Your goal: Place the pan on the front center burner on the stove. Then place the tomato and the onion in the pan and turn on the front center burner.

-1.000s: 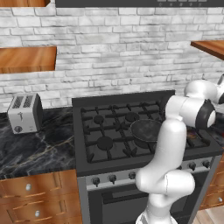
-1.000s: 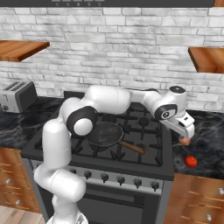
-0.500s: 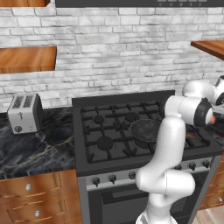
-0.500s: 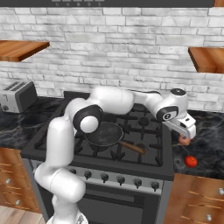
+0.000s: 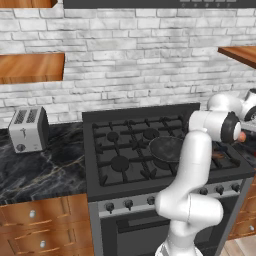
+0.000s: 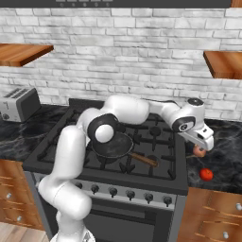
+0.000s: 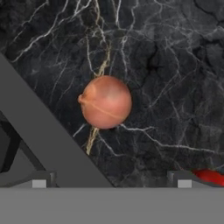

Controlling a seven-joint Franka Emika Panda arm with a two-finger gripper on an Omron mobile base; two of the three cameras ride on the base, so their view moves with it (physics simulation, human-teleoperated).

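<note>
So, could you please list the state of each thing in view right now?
pan: on the stove, empty.
onion: on the counter, below the open gripper, not held.
tomato: on the counter, untouched.
toaster: on the left counter, slots empty.

One pan (image 6: 112, 145), one onion (image 7: 105, 102), one tomato (image 6: 206, 174), one toaster (image 5: 28, 129), two wooden shelves (image 6: 22, 53), six burners (image 5: 120, 163)
</note>
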